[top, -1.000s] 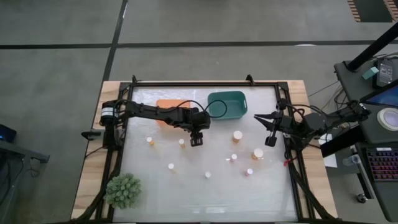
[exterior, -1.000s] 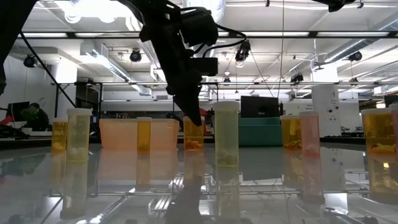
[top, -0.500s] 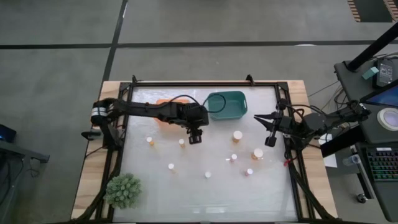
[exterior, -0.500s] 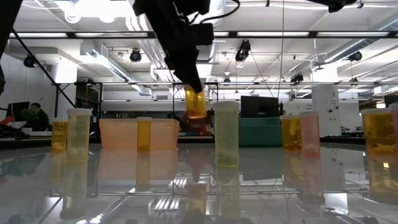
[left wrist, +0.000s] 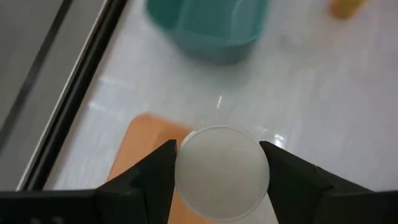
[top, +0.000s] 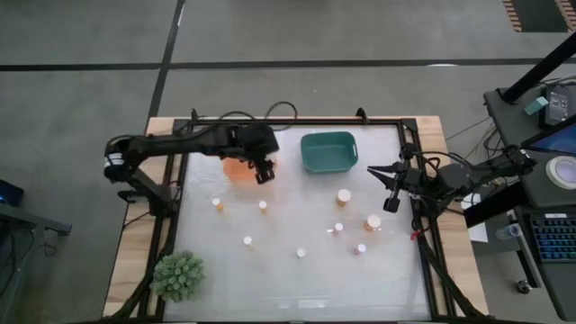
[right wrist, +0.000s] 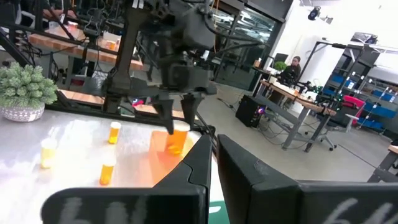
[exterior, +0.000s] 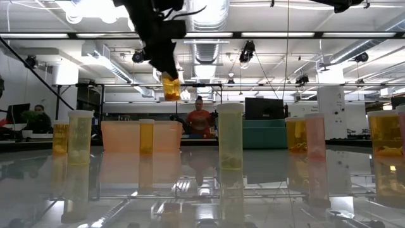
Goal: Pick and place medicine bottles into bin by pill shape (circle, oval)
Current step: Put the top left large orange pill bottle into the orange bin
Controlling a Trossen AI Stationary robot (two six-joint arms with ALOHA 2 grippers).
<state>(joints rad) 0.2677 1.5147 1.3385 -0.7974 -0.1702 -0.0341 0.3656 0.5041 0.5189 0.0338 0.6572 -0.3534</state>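
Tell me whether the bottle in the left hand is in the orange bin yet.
Not yet. The left hand holds the medicine bottle in the air above the orange bin, clear of its rim.

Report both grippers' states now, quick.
Left gripper: part open around a medicine bottle, held in the air over the orange bin.
Right gripper: shut, empty, waiting at the table's right edge.

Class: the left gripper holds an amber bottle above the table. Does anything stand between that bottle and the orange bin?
Nothing visible does. The left gripper holds the white-capped amber medicine bottle in the air right over the orange plastic bin, with open space below it.
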